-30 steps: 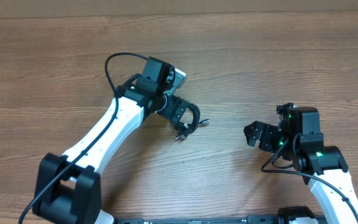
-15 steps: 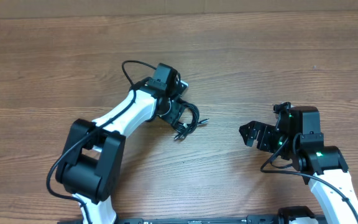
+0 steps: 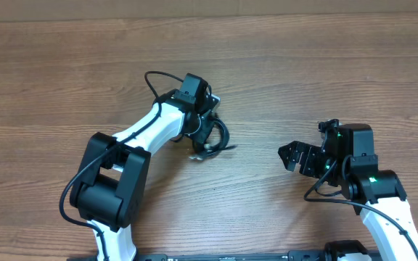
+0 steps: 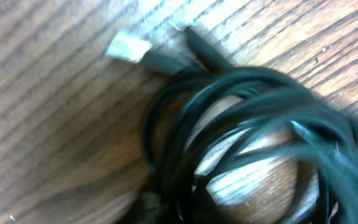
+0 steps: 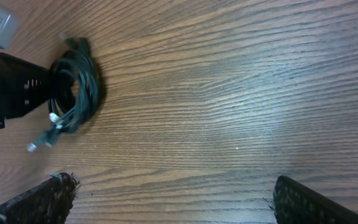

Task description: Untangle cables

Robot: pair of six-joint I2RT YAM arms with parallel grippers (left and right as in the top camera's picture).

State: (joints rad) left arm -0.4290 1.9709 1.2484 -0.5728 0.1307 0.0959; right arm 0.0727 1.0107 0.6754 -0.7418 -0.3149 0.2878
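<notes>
On the table [image 3: 339,72] the right gripper [image 3: 289,158] is held wide open, well apart from the cables [image 5: 91,84]; the left gripper [image 3: 207,136] is set at their coil, its finger gap not discernible. The cords are judged light, limp, snag-prone; one strand near a plug [image 4: 128,46] is best taken.

Even, fairly bright light falls from above on the table [image 3: 339,72], leaving only faint, soft shadows beside the arms [image 3: 140,134]. The left wrist view is badly blurred: the cables [image 4: 260,143] smear into dark loops, with pale glare on the wood between them. The right wrist view is sharper, softening toward its bottom corners.
</notes>
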